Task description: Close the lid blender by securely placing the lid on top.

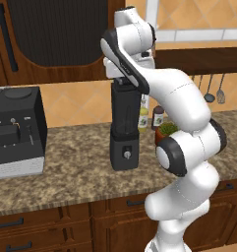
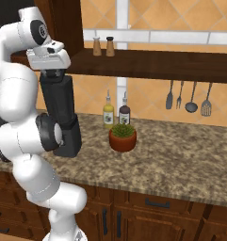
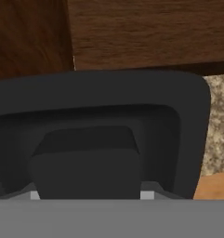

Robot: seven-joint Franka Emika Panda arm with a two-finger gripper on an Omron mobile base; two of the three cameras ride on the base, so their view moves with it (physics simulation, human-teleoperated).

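The tall dark blender (image 1: pixel 125 123) stands on the granite counter (image 1: pixel 75 172), its round knob facing front; it also shows in the right base view (image 2: pixel 58 106). My gripper (image 1: pixel 122 78) points straight down onto the jar's top rim (image 2: pixel 52 71). In the hand view the black squarish lid (image 3: pixel 187 116) lies very close beneath the camera, and its raised middle grip sits between my fingertips, where the gripper (image 3: pixel 88 193) is shut on it. From the base views the lid looks level with the jar's rim; whether it is fully seated is hidden by the hand.
A wide black coffee machine (image 1: pixel 16 130) stands left of the blender. A potted plant (image 2: pixel 122 136) and two bottles (image 2: pixel 116 113) are to its right. A wooden shelf (image 2: pixel 148 63) and a dark cabinet (image 1: pixel 56 34) hang close behind the hand. Utensils (image 2: pixel 190 96) hang on the wall.
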